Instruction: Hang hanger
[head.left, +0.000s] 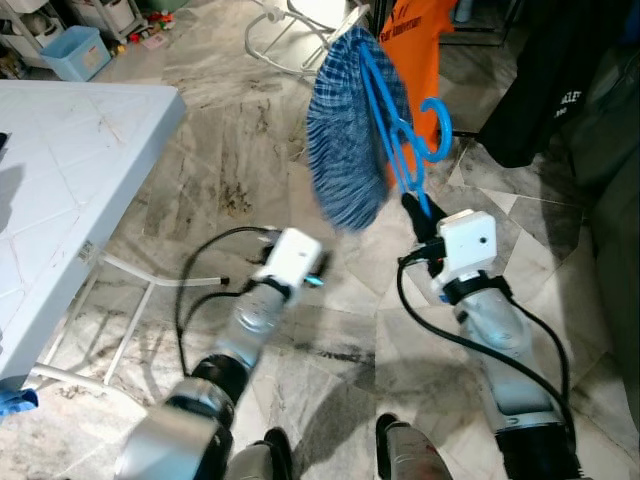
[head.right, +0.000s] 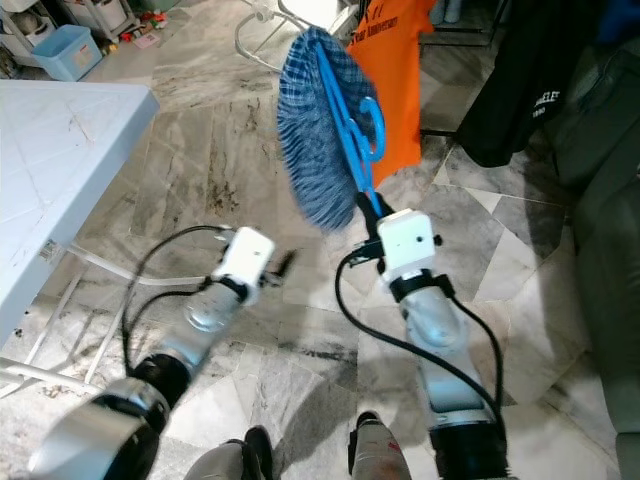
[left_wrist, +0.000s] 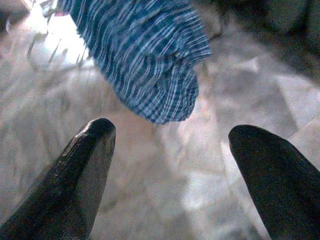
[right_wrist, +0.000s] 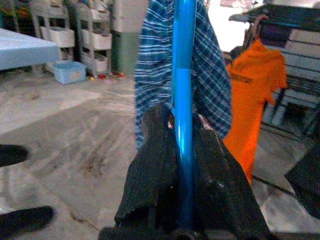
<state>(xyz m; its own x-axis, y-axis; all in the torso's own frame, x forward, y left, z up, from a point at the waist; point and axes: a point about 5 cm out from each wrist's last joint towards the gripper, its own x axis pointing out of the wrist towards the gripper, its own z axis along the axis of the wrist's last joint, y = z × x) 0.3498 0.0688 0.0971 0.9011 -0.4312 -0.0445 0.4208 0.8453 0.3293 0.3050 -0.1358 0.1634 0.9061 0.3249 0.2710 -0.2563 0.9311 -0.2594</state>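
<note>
Your right gripper is clamped on the bar of the blue hanger, holding it up at about one o'clock from the robot, hook toward the orange shirt. A blue plaid garment hangs from the hanger. Your left gripper is spread wide and empty, hovering below the cloth above the marble floor. The white table sits at ten o'clock.
</note>
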